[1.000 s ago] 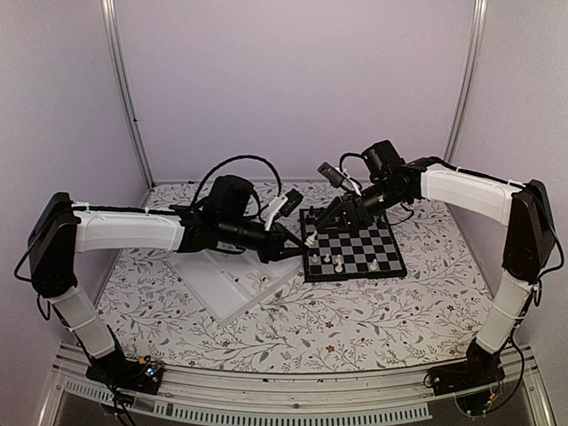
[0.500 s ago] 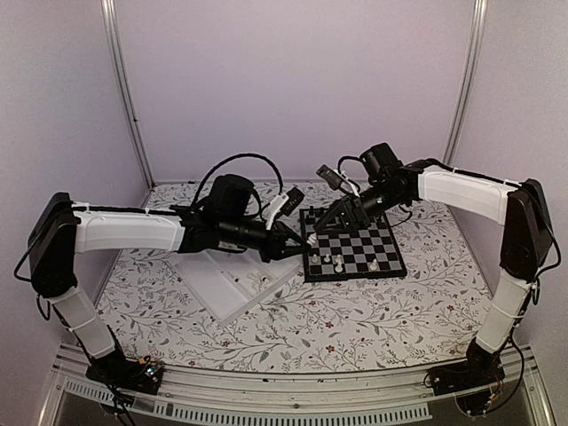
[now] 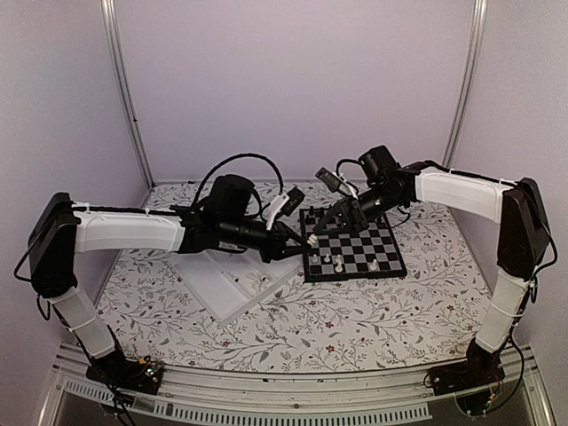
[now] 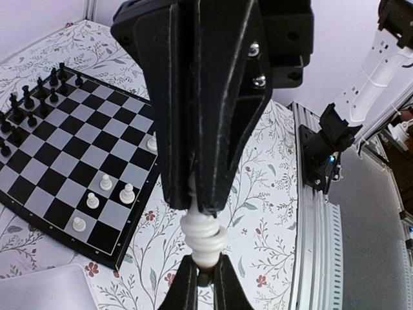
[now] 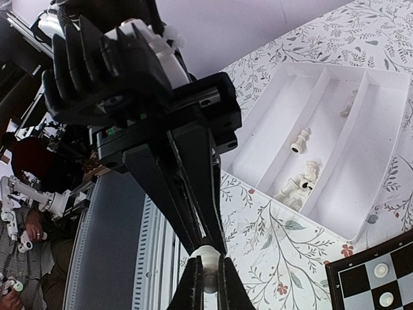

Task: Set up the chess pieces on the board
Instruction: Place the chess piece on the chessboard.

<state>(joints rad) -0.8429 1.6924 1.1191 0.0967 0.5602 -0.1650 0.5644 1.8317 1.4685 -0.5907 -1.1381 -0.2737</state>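
Left gripper [image 4: 202,244] clamped on white piece [image 4: 204,227], centre frame, at board's left edge. Right gripper [image 5: 206,259] pinched shut on same white piece [image 5: 208,253], bottom centre. Four white pawns [image 4: 128,192] on board, lower left. Spares [image 5: 298,184] in tray [image 5: 381,148], left of board.

White-shelled arms [image 3: 124,232] with black joints, looping black cables [image 3: 235,161], seemingly matte black jaws.

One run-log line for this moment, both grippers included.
stage: handover near board | left gripper: shut on white chess piece | right gripper: shut on same piece | tray: holds white pieces
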